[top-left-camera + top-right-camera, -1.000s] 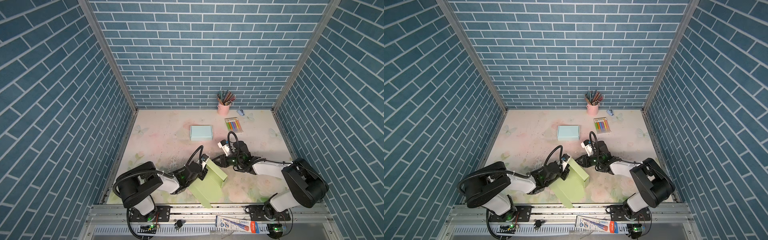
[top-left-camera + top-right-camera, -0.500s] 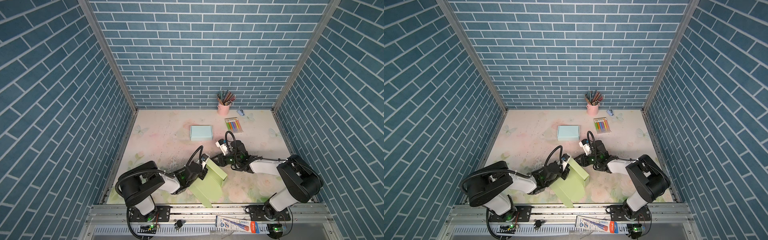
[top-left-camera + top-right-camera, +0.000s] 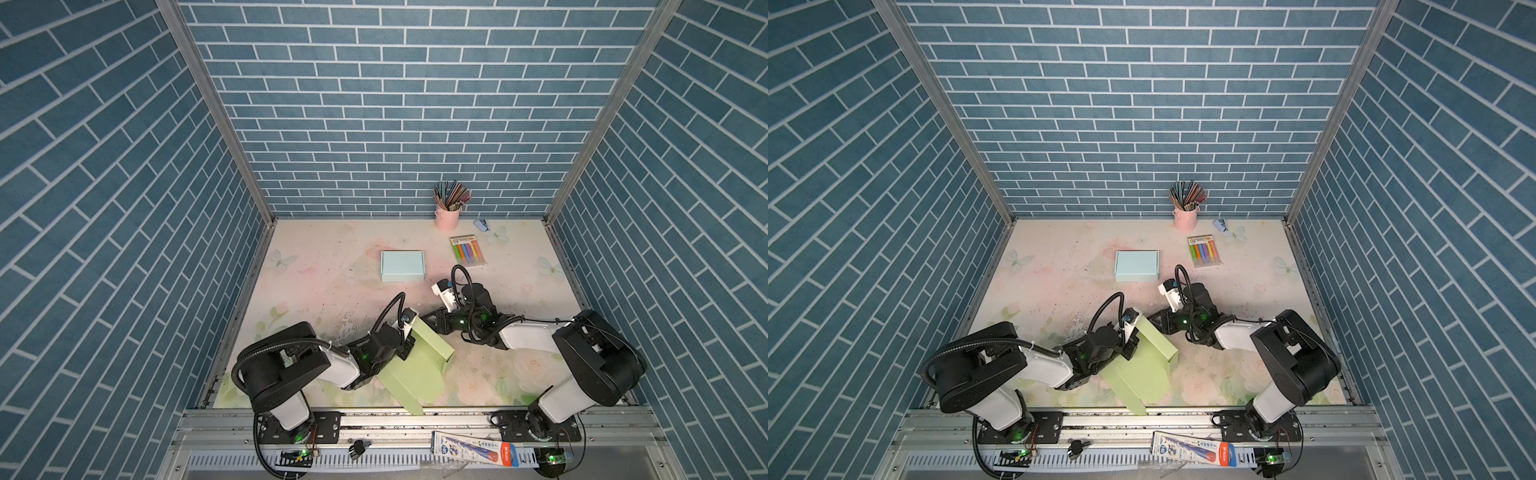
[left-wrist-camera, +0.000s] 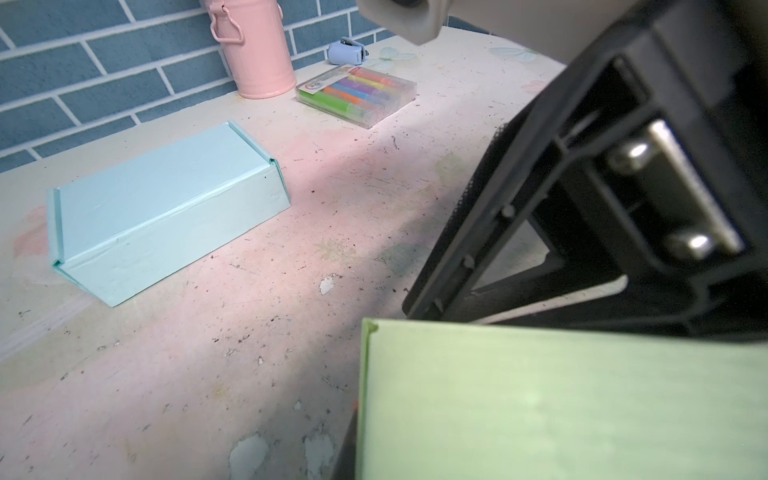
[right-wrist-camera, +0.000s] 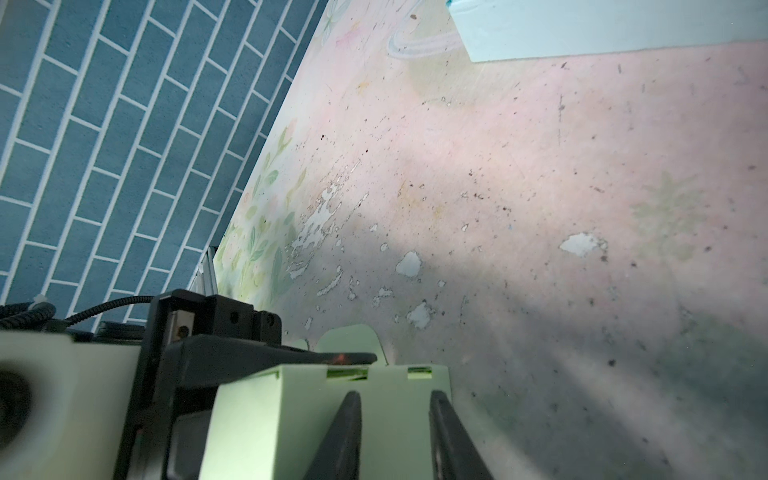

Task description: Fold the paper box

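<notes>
The right gripper, jaws part-open, has edged onto the raised wall of the pale green paper box; the left gripper clamps it for folding.

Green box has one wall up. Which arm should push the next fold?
Right. The right tool is open against the raised wall of the green box, so it is free to press. The left tool is shut on that box's edge, likely better as the anchor.
</notes>
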